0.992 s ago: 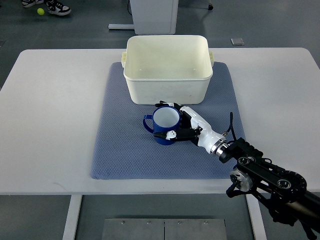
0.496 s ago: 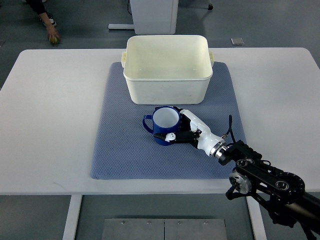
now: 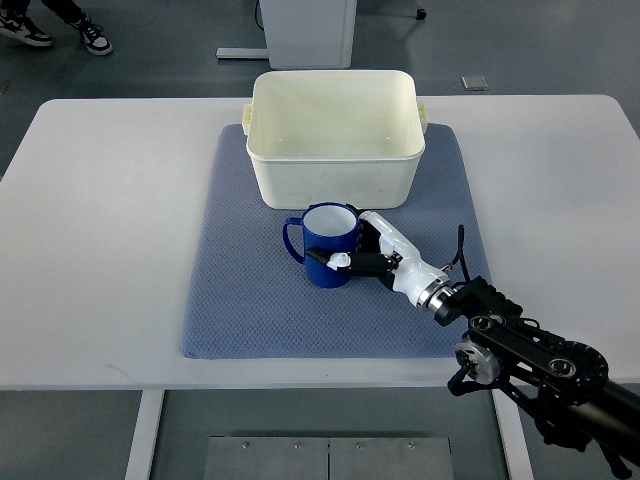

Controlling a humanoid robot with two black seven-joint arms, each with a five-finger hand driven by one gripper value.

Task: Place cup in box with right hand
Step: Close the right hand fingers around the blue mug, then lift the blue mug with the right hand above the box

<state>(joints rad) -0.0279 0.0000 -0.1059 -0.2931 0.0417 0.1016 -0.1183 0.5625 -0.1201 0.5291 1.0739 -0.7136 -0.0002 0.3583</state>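
A blue cup point(image 3: 322, 243) with a white inside and a handle on its left stands on the blue-grey mat point(image 3: 240, 290), just in front of the cream box point(image 3: 334, 134). My right hand point(image 3: 358, 252), white with dark fingers, reaches in from the lower right and is shut on the cup's right side. The thumb crosses the cup's front wall and the other fingers wrap behind it. The box is open at the top and looks empty. My left arm does not show.
The white table point(image 3: 110, 230) carries only the mat, box and cup. A person's shoes point(image 3: 60, 30) show on the floor at the top left. A white cabinet base point(image 3: 308, 30) stands behind the table.
The cup has shifted slightly toward the box with the hand around it, and it looks a little raised. The green ball on the floor is gone and the person's feet have moved.
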